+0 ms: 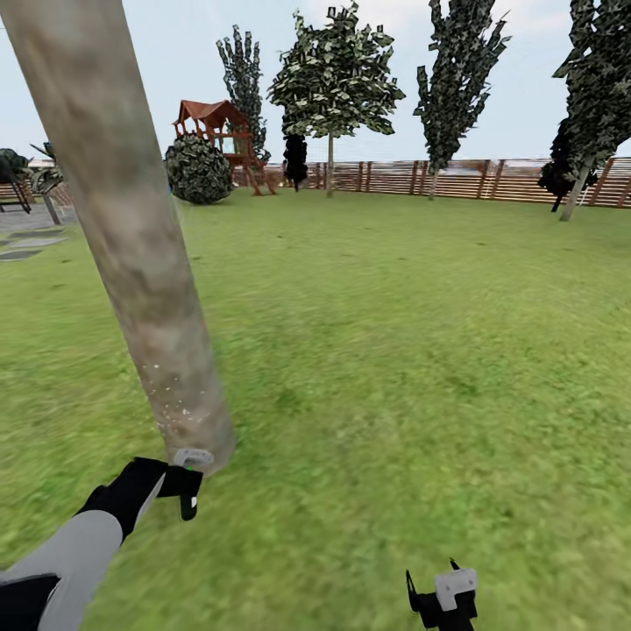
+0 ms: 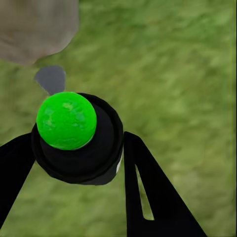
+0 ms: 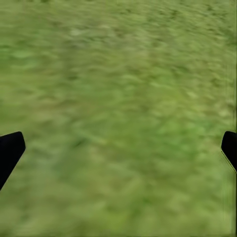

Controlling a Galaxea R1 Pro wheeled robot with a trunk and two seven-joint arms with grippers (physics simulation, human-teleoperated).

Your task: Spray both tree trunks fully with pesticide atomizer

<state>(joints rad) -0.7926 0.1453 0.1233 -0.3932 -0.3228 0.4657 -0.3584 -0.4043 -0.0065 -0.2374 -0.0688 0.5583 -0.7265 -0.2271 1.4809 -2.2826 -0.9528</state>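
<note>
Right gripper (image 1: 443, 596) low at 6 o'clock, left gripper (image 1: 180, 486) at 8 o'clock beside the trunk.

Left fingers (image 2: 143, 192) are clamped around the pesticide atomizer (image 2: 79, 136), its green knob toward the wrist camera and its grey nozzle just beside the base of the leaning tree trunk (image 1: 123, 237). Whitish specks of pesticide (image 1: 166, 394) dot the lower bark. Right fingers (image 3: 10, 150) are spread wide over the lawn (image 1: 394, 350). Fence (image 1: 456, 178) runs along 1 o'clock.
</note>
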